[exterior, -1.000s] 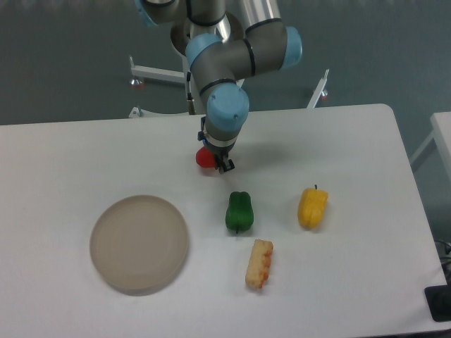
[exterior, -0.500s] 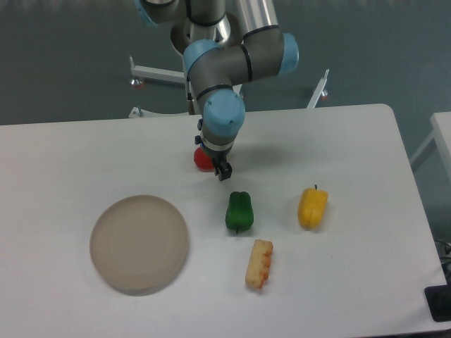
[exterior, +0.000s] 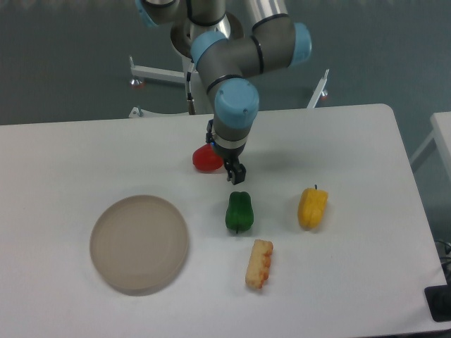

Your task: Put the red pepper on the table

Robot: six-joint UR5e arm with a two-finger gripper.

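The red pepper lies on the white table, just left of my gripper. The gripper hangs over the table between the red pepper and the green pepper. It holds nothing. Its dark fingertips show below the blue wrist, clear of the red pepper. The wrist hides the pepper's right edge.
A round beige-grey plate sits at the front left. A yellow pepper lies to the right of the green one. A piece of orange-and-cream toy food lies in front of the green pepper.
The gripper has moved right and up, away from the red pepper. The pepper has stayed on the table and more of it shows now.
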